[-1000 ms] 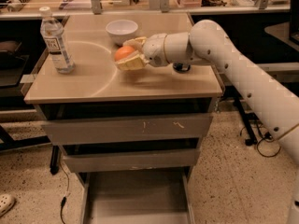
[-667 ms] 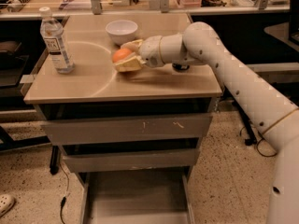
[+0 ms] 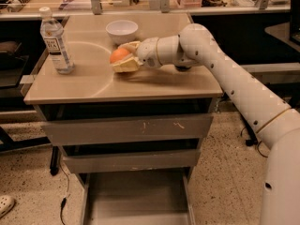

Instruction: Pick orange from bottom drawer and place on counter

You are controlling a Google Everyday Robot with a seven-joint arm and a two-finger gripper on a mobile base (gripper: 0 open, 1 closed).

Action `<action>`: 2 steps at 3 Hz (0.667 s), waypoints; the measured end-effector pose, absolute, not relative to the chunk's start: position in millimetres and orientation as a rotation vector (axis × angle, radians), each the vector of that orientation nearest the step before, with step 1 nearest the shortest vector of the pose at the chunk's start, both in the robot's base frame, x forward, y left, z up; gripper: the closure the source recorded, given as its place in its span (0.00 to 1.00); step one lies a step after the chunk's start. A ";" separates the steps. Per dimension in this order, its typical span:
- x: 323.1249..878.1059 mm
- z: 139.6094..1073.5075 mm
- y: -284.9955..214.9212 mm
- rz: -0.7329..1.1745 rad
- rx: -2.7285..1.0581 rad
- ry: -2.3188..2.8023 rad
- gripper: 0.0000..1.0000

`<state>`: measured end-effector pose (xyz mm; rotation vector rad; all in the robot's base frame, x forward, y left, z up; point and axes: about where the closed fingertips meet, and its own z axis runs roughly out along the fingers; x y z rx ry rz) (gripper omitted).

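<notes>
The orange (image 3: 119, 55) is small, round and bright, between the cream fingers of my gripper (image 3: 123, 57). The gripper is opening around it, low over the middle of the counter (image 3: 154, 81), at or just above its surface. My white arm reaches in from the right. The bottom drawer (image 3: 136, 196) is pulled out below, a shallow grey tray with a bare floor. The two upper grey drawers are closed.
A white bowl (image 3: 122, 31) stands just behind the gripper. A clear water bottle (image 3: 55, 42) stands at the counter's left side. A long bench with metal posts and clutter runs behind. A shoe (image 3: 6, 204) shows at the floor's lower left.
The gripper with the orange has barely moved, still over the counter's middle. The arm's elbow has shifted slightly.
</notes>
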<state>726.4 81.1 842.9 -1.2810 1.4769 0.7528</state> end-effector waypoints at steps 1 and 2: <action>726.4 842.9 81.1 0.753 -1.281 1.477 0.59; 726.4 842.8 81.1 0.753 -1.281 1.477 0.34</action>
